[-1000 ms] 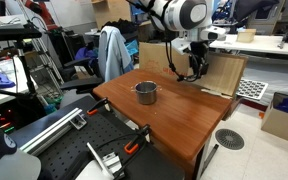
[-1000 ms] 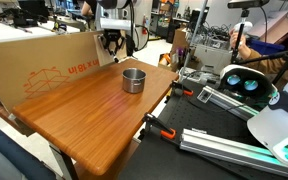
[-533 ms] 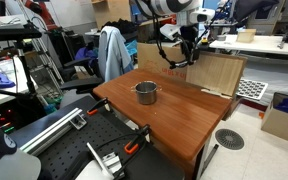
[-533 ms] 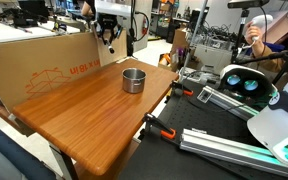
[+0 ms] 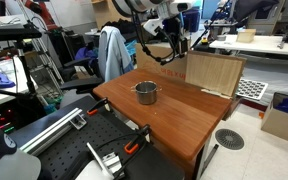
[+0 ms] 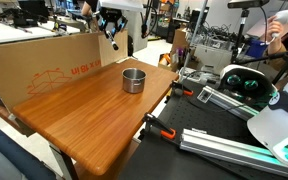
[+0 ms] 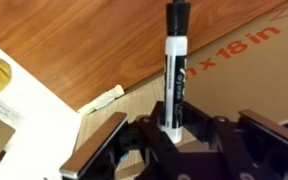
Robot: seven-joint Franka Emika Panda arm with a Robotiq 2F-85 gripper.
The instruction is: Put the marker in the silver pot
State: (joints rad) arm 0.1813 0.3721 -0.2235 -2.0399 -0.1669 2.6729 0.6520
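Observation:
My gripper is shut on the marker, a slim white-barrelled stick with a black cap that points away from the jaws. In both exterior views the gripper hangs in the air above the back edge of the wooden table. The silver pot stands upright on the table, below the gripper and towards the table's middle. The pot looks empty. The marker is small but visible in the second exterior view.
A large cardboard box stands along the table's back edge, and its printed side shows in the wrist view. Clamps and metal rails lie by the table's front. A white robot base stands beside the table.
The gripper has risen from near the table's back edge with the marker in it and has shifted sideways towards the pot. The pot has not moved.

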